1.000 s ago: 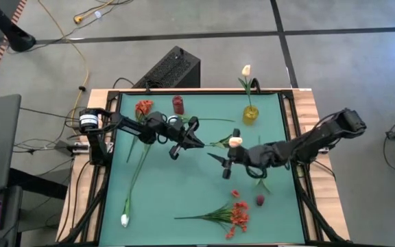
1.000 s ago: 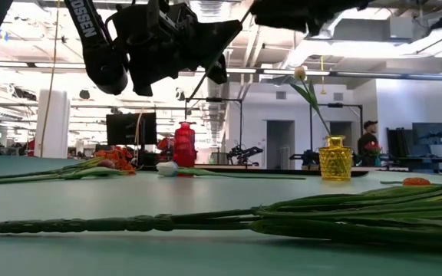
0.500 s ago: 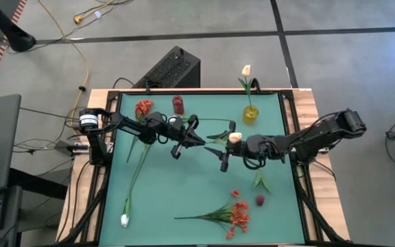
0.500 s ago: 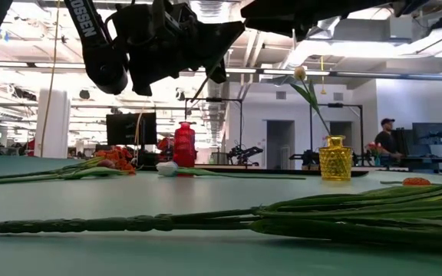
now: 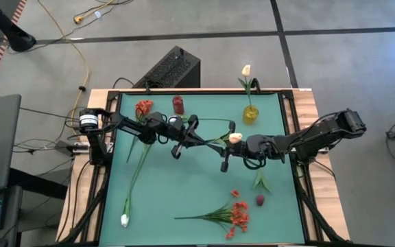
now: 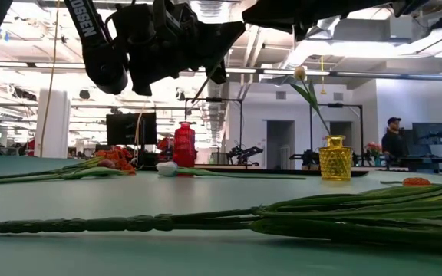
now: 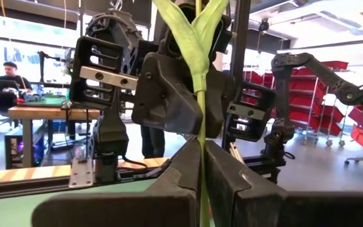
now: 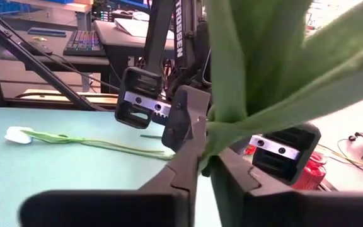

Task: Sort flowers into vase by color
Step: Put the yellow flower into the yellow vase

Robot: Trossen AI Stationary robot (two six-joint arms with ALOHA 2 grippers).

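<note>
A flower with a white bud and green leaves hangs above the middle of the green mat, between my two grippers. My left gripper comes from the table's left and is shut on its stem. My right gripper comes from the right and is shut on the same flower near the leaves. At the far side a yellow vase holds one white flower; a red vase stands to its left. My left gripper pinches the thin green stem between its two fingers, just below the leaves. The fingers reach in level from the table's left and lie across the stem. The flower is clear of the mat. My right gripper pinches the flower where the leaves meet the stem, between its two fingers. It comes in roughly level from the table's right, facing the left gripper. The leaves spread out beyond the fingers.
On the mat lie a red-orange flower at the far left, a long-stemmed white flower at the near left, a red-orange cluster, a dark red bud and a loose leaf at the near right.
My right gripper has moved toward the far edge and toward the left gripper, up to the held flower, and has then shut on it near the leaves. The left gripper and the flower have stayed where they were.
</note>
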